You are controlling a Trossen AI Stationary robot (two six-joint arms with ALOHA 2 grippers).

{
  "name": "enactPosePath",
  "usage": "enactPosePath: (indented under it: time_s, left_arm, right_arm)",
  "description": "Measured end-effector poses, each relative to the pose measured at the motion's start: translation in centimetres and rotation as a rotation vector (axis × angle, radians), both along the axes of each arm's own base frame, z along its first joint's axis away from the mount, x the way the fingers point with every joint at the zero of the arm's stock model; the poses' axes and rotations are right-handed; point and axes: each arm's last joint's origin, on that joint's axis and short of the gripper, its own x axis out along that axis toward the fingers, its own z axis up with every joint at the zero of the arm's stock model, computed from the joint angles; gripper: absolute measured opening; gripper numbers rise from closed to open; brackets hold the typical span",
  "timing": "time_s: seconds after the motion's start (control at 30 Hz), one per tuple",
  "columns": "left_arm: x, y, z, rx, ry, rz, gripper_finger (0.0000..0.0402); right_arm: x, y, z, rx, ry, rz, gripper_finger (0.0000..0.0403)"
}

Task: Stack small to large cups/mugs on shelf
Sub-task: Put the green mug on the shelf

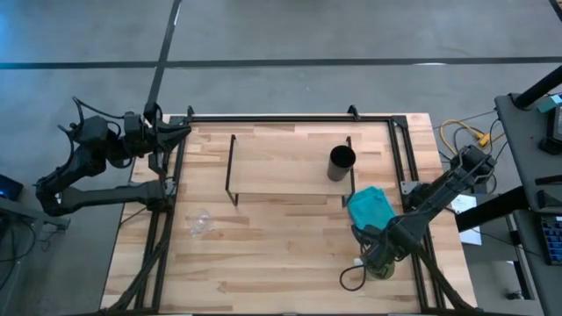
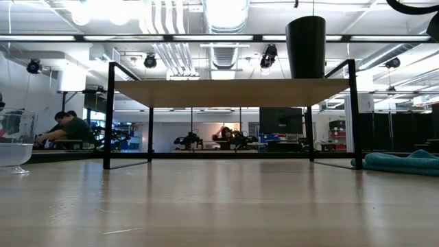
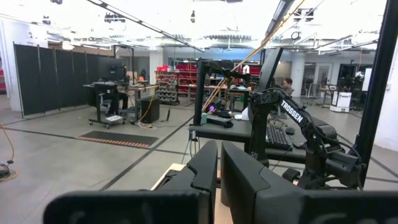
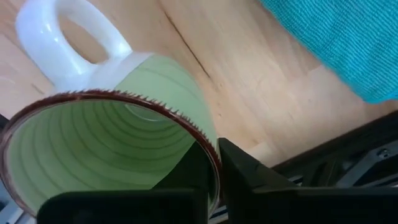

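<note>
Closest to you in the right wrist view is the light-green mug (image 4: 118, 137): its dark-rimmed mouth fills the lower left of the picture, white handle behind, and the right gripper (image 4: 214, 165) is clamped on its rim, one finger inside and one outside. From above, that right gripper (image 1: 379, 260) sits near the tabletop's (image 1: 281, 254) front right corner, just in front of the teal cloth (image 1: 371, 208).

The black cup (image 1: 342, 162) stands upright on the shelf (image 1: 281, 167), at its right end. The clear glass cup (image 1: 201, 223) rests on the tabletop in front of the shelf's left end, apart from it.

Your left gripper (image 3: 219, 171) is parked off the tabletop's back left corner, fingers drawn nearly together with nothing between them.
</note>
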Motion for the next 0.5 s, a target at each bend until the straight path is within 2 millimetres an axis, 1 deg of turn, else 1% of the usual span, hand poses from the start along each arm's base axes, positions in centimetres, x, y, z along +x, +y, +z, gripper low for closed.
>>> enactPosePath:
  time_s: [0.1,0.2,0.37,0.5]
  left_arm:
    - [0.0,0.0,0.0,0.000,0.001,0.000,0.0011]
    - [0.0,0.0,0.0,0.000,0.001,0.000,0.0011]
    - [0.0,0.0,0.0,0.000,0.001,0.000,0.0011]
    - [0.0,0.0,0.0,0.000,0.001,0.000,0.0011]
  right_arm:
    - [0.0,0.0,0.1,-0.003,-0.008,0.010,0.0016]
    - [0.4,0.1,0.5,-0.021,-0.051,0.027,0.0016]
    - [1.5,0.1,2.3,0.012,-0.108,0.063,0.0015]
    - [2.7,-0.4,4.3,0.044,-0.154,0.101,0.0014]
